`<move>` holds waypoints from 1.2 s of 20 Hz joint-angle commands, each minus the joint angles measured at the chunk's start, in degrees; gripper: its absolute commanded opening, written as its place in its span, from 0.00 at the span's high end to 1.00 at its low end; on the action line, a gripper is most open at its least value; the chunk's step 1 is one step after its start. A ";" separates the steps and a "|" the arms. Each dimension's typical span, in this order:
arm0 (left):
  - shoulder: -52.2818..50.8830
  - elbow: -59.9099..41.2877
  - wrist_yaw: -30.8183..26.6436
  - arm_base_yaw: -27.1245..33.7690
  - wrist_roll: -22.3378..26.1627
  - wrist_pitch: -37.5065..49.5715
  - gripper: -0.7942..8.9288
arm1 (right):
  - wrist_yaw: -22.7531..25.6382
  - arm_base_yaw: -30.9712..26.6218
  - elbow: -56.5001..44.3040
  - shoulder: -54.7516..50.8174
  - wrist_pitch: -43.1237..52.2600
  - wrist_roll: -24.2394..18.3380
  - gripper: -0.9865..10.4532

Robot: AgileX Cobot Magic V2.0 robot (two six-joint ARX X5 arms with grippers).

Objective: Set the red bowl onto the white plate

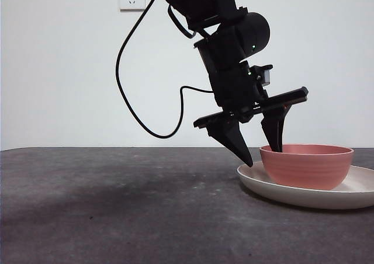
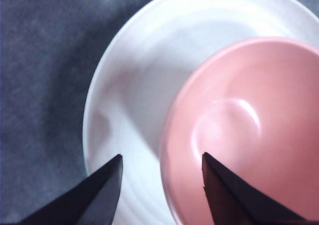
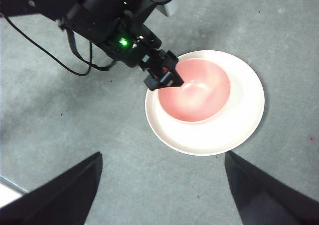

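On the white plate (image 1: 304, 195) toward the desk's right edge sits the red bowl (image 1: 307, 166), its near rim straddled by the left end effector (image 1: 266, 157), released; the right end effector (image 3: 162, 185) waits spread above.

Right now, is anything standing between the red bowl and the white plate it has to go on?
Nothing visible does: the red bowl already sits on the white plate. The left pincer is open, straddling the bowl's rim, one jaw inside and one outside.
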 commanded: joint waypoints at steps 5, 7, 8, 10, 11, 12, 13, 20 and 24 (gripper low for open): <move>-7.82 3.17 0.11 0.44 1.86 -1.07 0.65 | 0.07 0.22 1.11 0.28 0.28 0.33 0.57; -12.74 3.17 0.11 1.51 1.92 -1.33 0.65 | 0.09 0.22 1.11 0.28 0.28 0.17 0.57; -15.37 3.17 0.11 2.19 2.05 -1.70 0.65 | 0.09 0.22 1.09 0.28 0.28 0.17 0.57; -20.35 3.15 0.09 3.45 2.97 -2.58 0.65 | 0.09 0.22 1.09 0.28 0.33 0.15 0.57; -22.77 3.10 0.09 4.28 3.50 -3.41 0.65 | 0.09 0.22 1.09 0.28 0.33 0.13 0.57; -24.90 3.10 0.09 5.20 4.22 -4.42 0.65 | 0.09 0.22 1.09 0.28 0.33 0.11 0.57; -26.91 3.08 0.09 6.08 4.74 -5.77 0.65 | 0.11 0.22 1.09 0.28 0.35 0.07 0.57; -38.69 -6.08 0.11 10.21 7.61 -7.91 0.65 | 0.31 0.22 1.03 0.35 0.35 -0.04 0.57; -48.54 -24.26 3.41 10.54 7.61 -0.85 0.65 | 0.50 0.22 0.96 0.37 0.35 -0.02 0.57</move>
